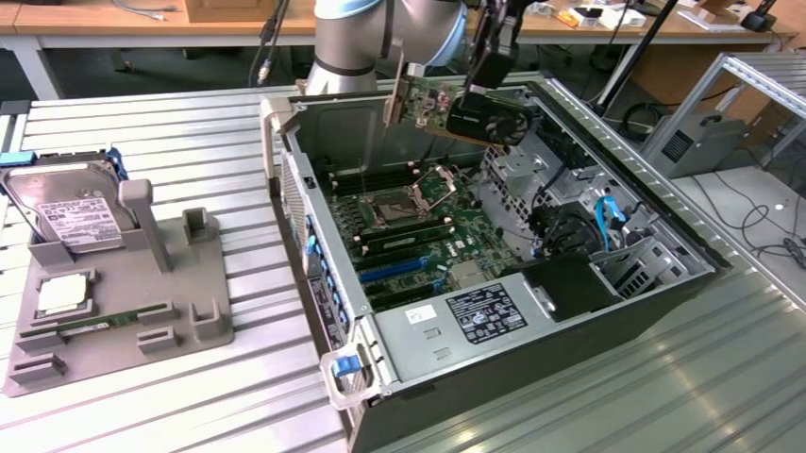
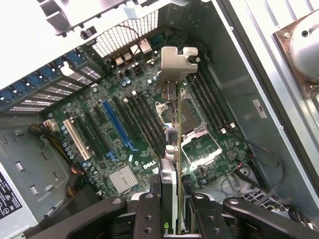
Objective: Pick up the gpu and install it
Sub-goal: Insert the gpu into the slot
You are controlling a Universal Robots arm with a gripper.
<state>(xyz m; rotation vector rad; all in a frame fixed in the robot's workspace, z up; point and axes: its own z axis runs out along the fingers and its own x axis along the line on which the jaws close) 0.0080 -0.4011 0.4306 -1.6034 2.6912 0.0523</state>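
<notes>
**Clerk:** Item one, closest in?

**Checker:** The pincer (image 2: 173, 211). Its black fingers (image 2: 149, 209) stand on either side of a thin card seen edge-on. It is clamped on the gpu (image 2: 169, 177), with the jaws drawn in against the card's two faces.

**Clerk:** Location of the gpu?

**Checker:** Aloft over the open computer case (image 1: 655, 203), above the motherboard (image 2: 94, 119) and touching none of it. In the exterior view it hangs tilted near the case's far end. The silver bracket (image 2: 177, 62) is toward that view's left and the black cooler toward its right. It is not seated in any slot.

**Clerk:** Handling entry?

**Checker:** Judged light and stiff, but fragile, with bare circuitry and likely fine contacts along one edge. The smooth board faces could slip under a sideways pull. It is best taken by the cooler block or the plain board margins, roughly where the grip appears to sit. The bracket looks like the sturdiest part.

**Clerk:** Beneath it?

**Checker:**
- One blue slot (image 2: 117, 127), with black slots alongside.
- The CPU socket (image 2: 192, 122).
- A finned heatsink (image 2: 123, 178).

**Clerk:** Farther out?

**Checker:**
- The labelled power supply (image 1: 485, 316), at the case's near end.
- A grey holder (image 1: 189, 326) on the table (image 1: 164, 123), at the exterior view's left, well apart from the case.
- In that holder, a hard drive (image 1: 75, 212) leaning.
- Also in it, a memory stick (image 1: 94, 324) standing on its long edge.
</notes>
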